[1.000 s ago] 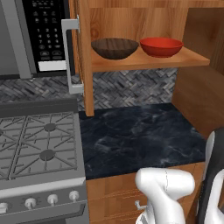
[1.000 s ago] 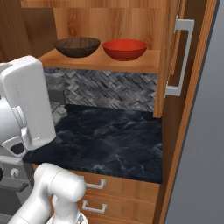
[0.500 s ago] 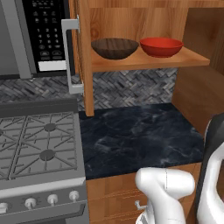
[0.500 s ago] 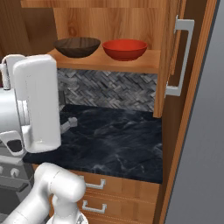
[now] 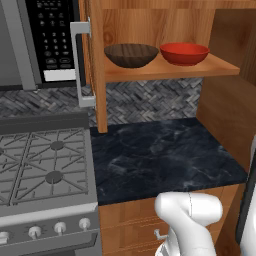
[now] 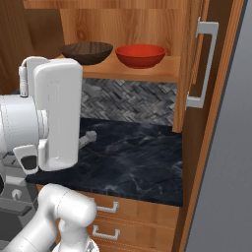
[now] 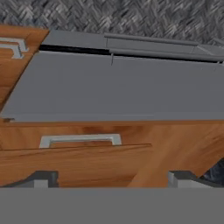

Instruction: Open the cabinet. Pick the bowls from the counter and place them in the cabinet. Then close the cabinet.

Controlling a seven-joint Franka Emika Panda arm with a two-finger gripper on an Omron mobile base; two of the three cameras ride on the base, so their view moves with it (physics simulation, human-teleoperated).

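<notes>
The cabinet (image 5: 165, 71) stands open, its left door (image 5: 97, 65) and right door (image 6: 194, 69) both swung out. On its shelf sit the two bowls, side by side: the dark wood-grain one (image 5: 131, 55) (image 6: 87, 52) on the left and the glossy red one (image 5: 184, 53) (image 6: 140, 55) on the right. Below them lies the dark marbled counter (image 5: 160, 155) (image 6: 133, 157). In the hand view my gripper (image 7: 111, 179) is open with nothing between its fingertips (image 7: 41, 178). It faces a wooden panel with a grey bar handle (image 7: 81, 139) close ahead.
A black microwave (image 5: 50, 40) hangs left of the cabinet, above the grey gas stove (image 5: 42, 165). Wooden drawers (image 6: 108, 216) sit under the counter. A tall grey panel (image 6: 231, 172) rises at the far right. My arm's white upper link (image 6: 56, 113) stands left of the counter.
My arm's white link has swung further right in the right base view and edged off the right side of the left base view. The bowls and doors have not moved.
</notes>
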